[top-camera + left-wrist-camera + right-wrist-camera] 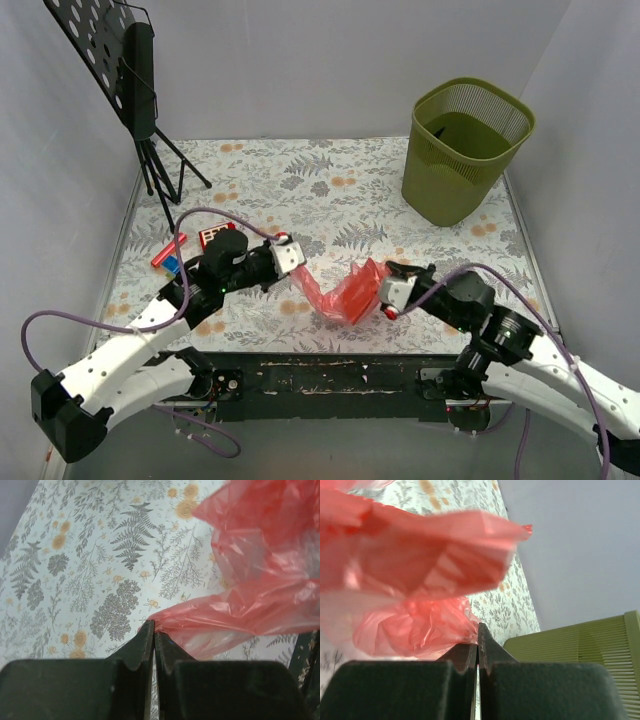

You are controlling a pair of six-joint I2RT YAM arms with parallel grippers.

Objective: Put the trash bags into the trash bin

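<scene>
The red translucent trash bag [345,293] hangs stretched between both grippers above the near middle of the table. My left gripper [298,268] is shut on its left edge; in the left wrist view the bag [260,580] billows to the right of the closed gripper [153,627]. My right gripper [383,290] is shut on the bag's right end; in the right wrist view the bag [415,565] spreads left above the closed gripper [478,632]. The olive-green mesh trash bin [465,150] stands upright at the far right, apart from the bag; its wall also shows in the right wrist view [580,645].
A small red flat toy with white buttons [214,236] and a red stick-shaped block [167,252] lie at the left behind my left arm. A black music stand [130,70] stands at the far left corner. The floral tablecloth [300,180] covers the table.
</scene>
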